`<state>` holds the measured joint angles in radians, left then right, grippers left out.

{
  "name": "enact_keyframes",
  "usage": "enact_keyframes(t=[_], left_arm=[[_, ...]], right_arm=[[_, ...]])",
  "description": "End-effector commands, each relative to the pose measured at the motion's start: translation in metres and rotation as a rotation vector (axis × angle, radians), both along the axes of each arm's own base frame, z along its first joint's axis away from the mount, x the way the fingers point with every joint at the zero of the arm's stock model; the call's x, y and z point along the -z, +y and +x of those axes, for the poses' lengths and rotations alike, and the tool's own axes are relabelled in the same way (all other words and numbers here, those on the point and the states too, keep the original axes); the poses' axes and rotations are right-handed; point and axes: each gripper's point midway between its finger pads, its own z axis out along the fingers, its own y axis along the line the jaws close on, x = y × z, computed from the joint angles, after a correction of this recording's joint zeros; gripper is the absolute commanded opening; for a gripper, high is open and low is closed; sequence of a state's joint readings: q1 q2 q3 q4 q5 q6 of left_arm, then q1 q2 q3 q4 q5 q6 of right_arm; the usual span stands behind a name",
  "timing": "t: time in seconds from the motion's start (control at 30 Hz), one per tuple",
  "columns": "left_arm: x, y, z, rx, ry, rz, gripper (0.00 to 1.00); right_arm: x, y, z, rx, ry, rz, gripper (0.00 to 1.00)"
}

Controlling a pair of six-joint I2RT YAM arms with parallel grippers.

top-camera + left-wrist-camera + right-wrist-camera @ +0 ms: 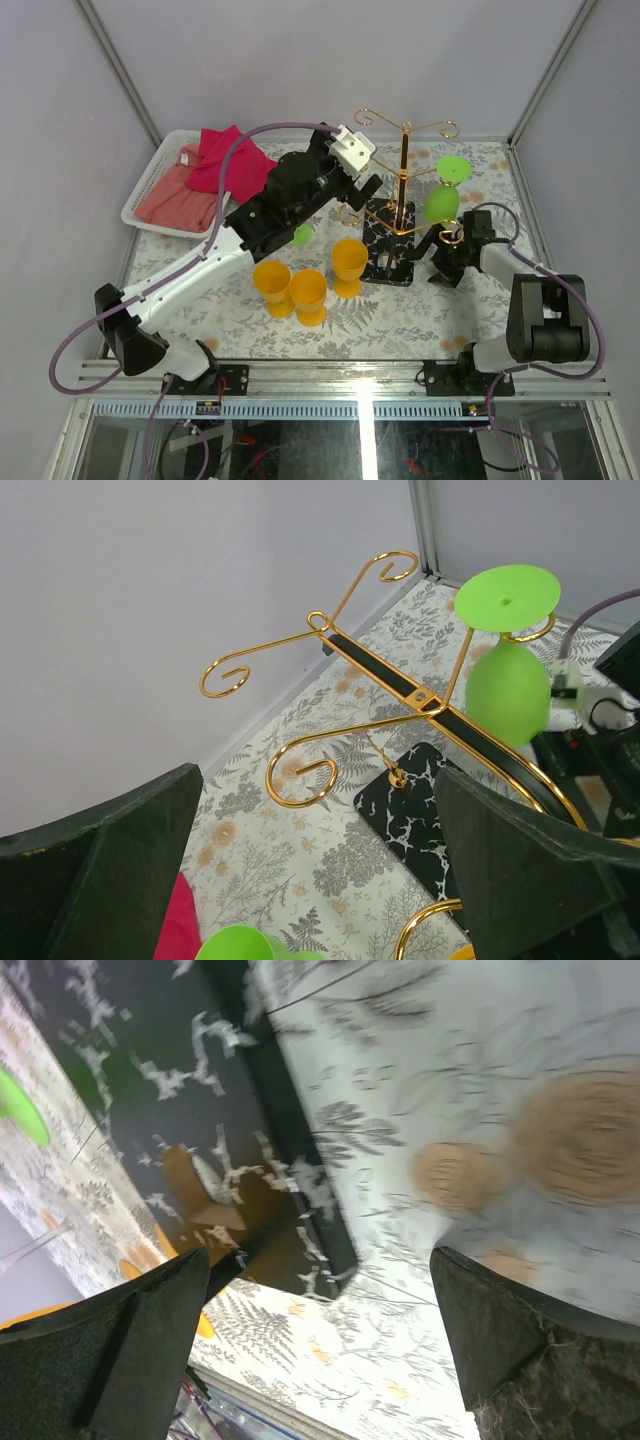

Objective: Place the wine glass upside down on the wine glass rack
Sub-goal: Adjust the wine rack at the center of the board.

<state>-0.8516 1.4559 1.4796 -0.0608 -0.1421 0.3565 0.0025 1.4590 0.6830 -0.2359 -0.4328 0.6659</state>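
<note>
Presently my left end effector (318, 780) stands wide, its dark fingers (100, 880) flanking the frame with nothing between their tips, raised beside the upper arms of the wine glass rack (400, 680). My right end effector (315, 1260) is wide as well and holds nothing, low over a corner of the rack's black white-veined base (200, 1110) and the floral worktop (400, 1090). The green wine glass (510, 685) hangs upside down on the rack, foot uppermost, on the side toward my right arm. The left wrist view shows the gold curl around its stem just under the foot. The right wrist view gives just a green sliver (20, 1105) at its left edge, which I cannot identify. From above alone I see three orange goblets (308, 295) near the base and a white basket (148, 178) of red cloths (225, 160) at the far left. A green rim (235, 945) is cut off at the bottom of the left wrist view, so I cannot tell what it is.
</note>
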Motion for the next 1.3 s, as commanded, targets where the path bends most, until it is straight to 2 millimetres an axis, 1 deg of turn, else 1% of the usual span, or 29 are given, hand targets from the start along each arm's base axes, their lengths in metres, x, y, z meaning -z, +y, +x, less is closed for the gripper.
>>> enact_keyframes(t=[0.0,0.33,0.43,0.53,0.63,0.8,0.83,0.9,1.0,1.1,1.2,1.27], left_arm=[[-0.020,0.013,0.001,-0.035,-0.061,-0.036,1.00],[-0.021,0.022,0.005,-0.051,-0.065,-0.050,1.00],[-0.019,0.030,0.013,-0.095,-0.046,-0.053,1.00],[-0.017,0.049,0.031,-0.188,-0.006,-0.069,1.00],[-0.018,0.074,0.052,-0.288,0.055,-0.127,1.00],[-0.020,0.123,0.089,-0.425,0.132,-0.199,1.00],[-0.014,0.136,0.100,-0.460,0.155,-0.200,1.00],[-0.008,0.153,0.114,-0.504,0.195,-0.197,1.00],[0.011,0.164,0.123,-0.529,0.243,-0.135,1.00],[0.041,0.165,0.122,-0.524,0.304,-0.069,1.00],[0.069,0.165,0.115,-0.516,0.360,-0.042,1.00],[0.081,0.163,0.109,-0.501,0.392,-0.033,1.00]], right_arm=[[0.014,-0.044,-0.027,0.060,0.092,-0.123,0.99],[0.003,-0.104,-0.034,0.143,0.105,-0.208,0.99],[-0.001,-0.131,-0.030,0.180,0.090,-0.263,0.99],[-0.012,-0.162,-0.015,0.213,0.066,-0.322,0.99],[-0.023,-0.173,0.012,0.243,0.022,-0.304,0.99],[-0.060,-0.207,0.051,0.315,-0.073,-0.404,0.99],[-0.069,-0.211,0.059,0.325,-0.096,-0.415,0.99],[-0.088,-0.221,0.071,0.350,-0.145,-0.446,0.99],[-0.114,-0.234,0.083,0.388,-0.218,-0.503,1.00],[-0.141,-0.247,0.091,0.416,-0.284,-0.567,1.00],[-0.167,-0.254,0.100,0.427,-0.361,-0.606,1.00],[-0.185,-0.258,0.107,0.440,-0.427,-0.626,1.00]])
